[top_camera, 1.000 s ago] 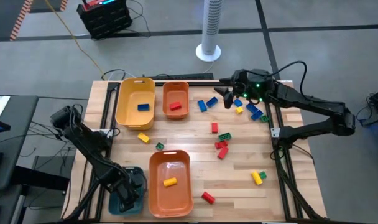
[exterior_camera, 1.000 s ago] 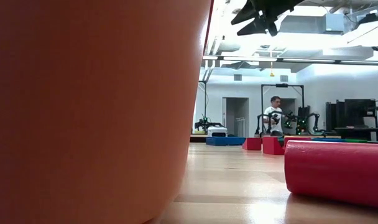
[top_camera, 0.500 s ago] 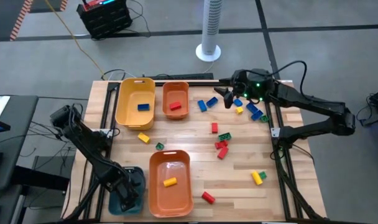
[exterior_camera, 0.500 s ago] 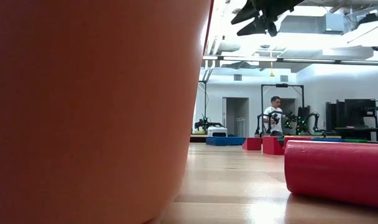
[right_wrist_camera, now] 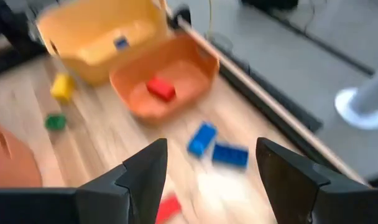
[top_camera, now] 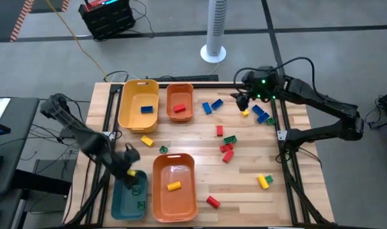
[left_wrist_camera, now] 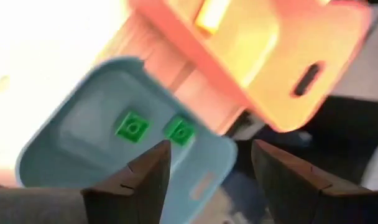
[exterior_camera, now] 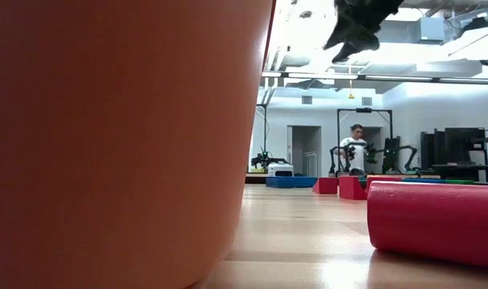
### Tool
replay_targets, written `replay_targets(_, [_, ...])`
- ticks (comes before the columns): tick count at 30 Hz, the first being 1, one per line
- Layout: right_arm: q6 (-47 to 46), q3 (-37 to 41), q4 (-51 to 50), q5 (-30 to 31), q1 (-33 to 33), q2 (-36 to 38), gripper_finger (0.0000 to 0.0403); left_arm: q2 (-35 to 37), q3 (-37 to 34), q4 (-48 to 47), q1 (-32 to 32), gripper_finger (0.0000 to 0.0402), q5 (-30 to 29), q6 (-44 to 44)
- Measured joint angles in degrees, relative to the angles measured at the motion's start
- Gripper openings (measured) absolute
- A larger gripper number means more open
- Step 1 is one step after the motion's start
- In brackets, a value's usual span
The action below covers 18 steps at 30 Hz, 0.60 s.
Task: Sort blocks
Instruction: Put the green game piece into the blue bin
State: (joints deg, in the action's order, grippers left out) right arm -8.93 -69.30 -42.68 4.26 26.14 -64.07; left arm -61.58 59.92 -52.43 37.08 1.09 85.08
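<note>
Left gripper (top_camera: 131, 166) hangs open and empty above the teal bin (top_camera: 120, 202), lower left, where two green blocks (left_wrist_camera: 133, 127) lie; right gripper (top_camera: 240, 102), also open, hovers upper right near blue blocks (top_camera: 212, 105).

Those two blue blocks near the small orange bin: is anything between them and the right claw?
Nothing visible. The right gripper, open, hovers beside the two blue blocks, with only bare table between; its wrist view shows them straight ahead.

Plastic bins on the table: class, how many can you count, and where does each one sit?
4. A yellow plastic bin and a small orange plastic bin sit side by side at the far edge; a large orange plastic bin and a teal plastic bin sit at the near edge.
</note>
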Motion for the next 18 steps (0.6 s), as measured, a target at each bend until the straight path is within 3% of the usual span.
replay_targets(6, [-0.16, 0.26, -10.33, -3.42, 3.33, -2.07, 0.0260, 7.10, 0.00, -0.03, -6.48, 0.0217, -1.38, -2.90])
replay_targets(10, [0.65, 3.41, -10.07, -7.10, 3.25, -4.46, 0.0260, 8.90, 0.00, -1.80, -9.83, 0.0217, -5.54, -9.78])
replay_targets(18, [3.47, 10.29, -13.66, -10.52, -6.32, -8.52, 0.0258, 9.13, -0.01, -2.56, -17.94, 0.0217, -6.33, -16.58])
